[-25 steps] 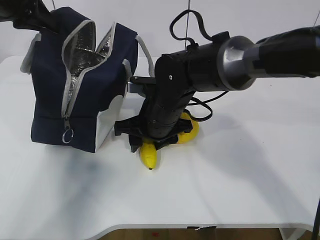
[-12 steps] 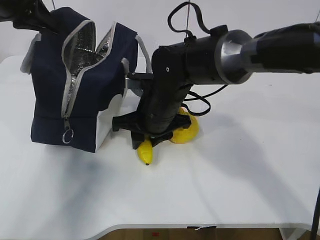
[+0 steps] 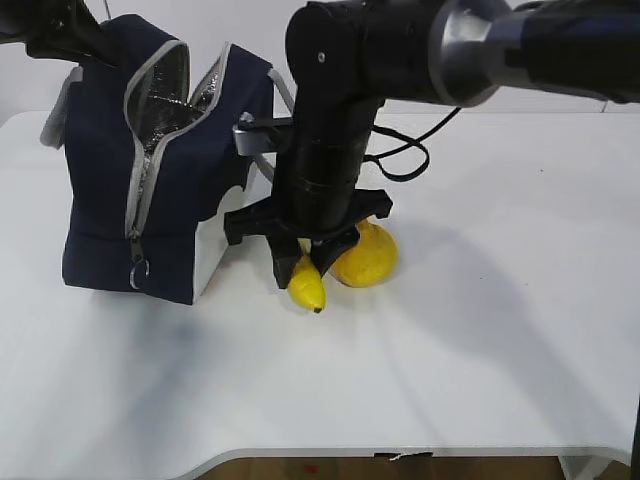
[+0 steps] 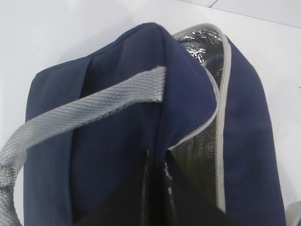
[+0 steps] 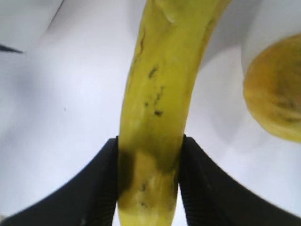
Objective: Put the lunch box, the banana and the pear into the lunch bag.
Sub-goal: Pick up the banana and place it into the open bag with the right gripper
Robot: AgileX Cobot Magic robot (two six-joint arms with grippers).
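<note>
No text, label, brand, number or sign can be read in any of the views. The lunch bag (image 3: pixel 160 170) shows only plain navy fabric, grey trim and silver lining, and the banana (image 5: pixel 155 108) carries nothing but brown specks on its skin. The black arm housing and the white bench (image 3: pixel 480 350) are likewise bare of any lettering.

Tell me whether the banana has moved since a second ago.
Yes. The banana, clamped in the right gripper, has tilted and begun to rise beside the pear, its tip swinging right.
</note>
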